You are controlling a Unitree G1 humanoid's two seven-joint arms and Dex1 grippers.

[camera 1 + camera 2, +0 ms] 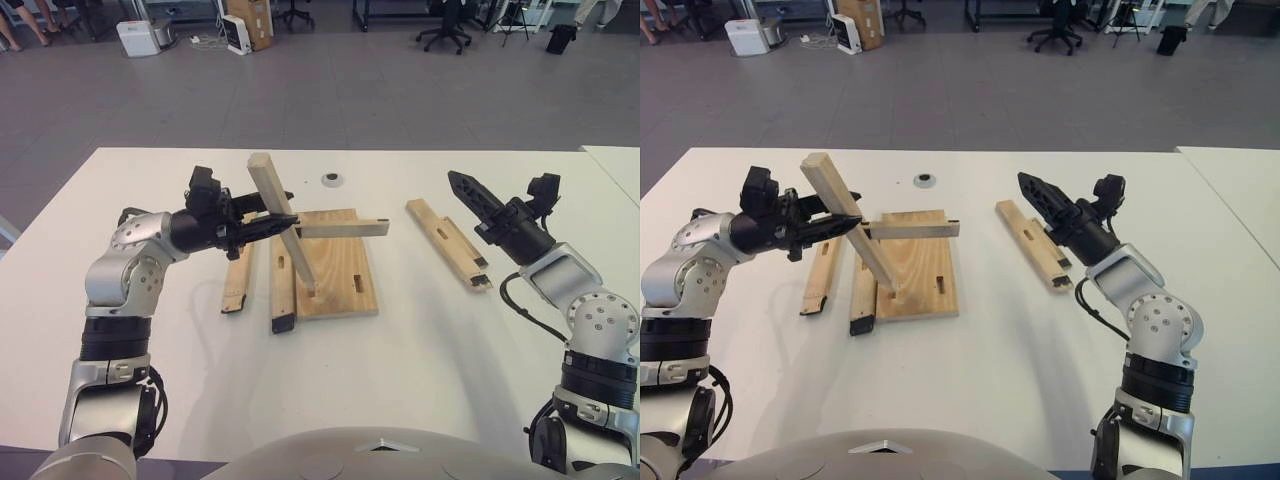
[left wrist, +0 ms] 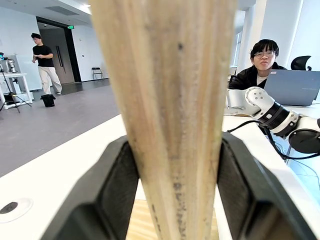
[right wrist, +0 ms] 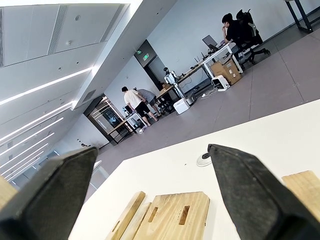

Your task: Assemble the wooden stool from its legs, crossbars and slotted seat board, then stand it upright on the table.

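My left gripper (image 1: 283, 222) is shut on a wooden leg (image 1: 281, 222). The leg is tilted, its top leaning to the far left and its lower end resting at a slot of the slotted seat board (image 1: 340, 285), which lies flat mid-table. In the left wrist view the leg (image 2: 172, 100) stands between the black fingers (image 2: 102, 200). A crossbar (image 1: 345, 228) juts from the held leg, in the air above the board. Two more legs (image 1: 238, 282) (image 1: 283, 295) lie flat left of the board. Another slotted leg (image 1: 448, 241) lies to the right. Above its far end hovers my right gripper (image 1: 462, 188), open with nothing in it.
A small round grey fitting (image 1: 331, 179) sits in the white table (image 1: 420, 370) behind the board. The table's near half is bare. Office chairs, boxes and desks stand on the floor far beyond the table.
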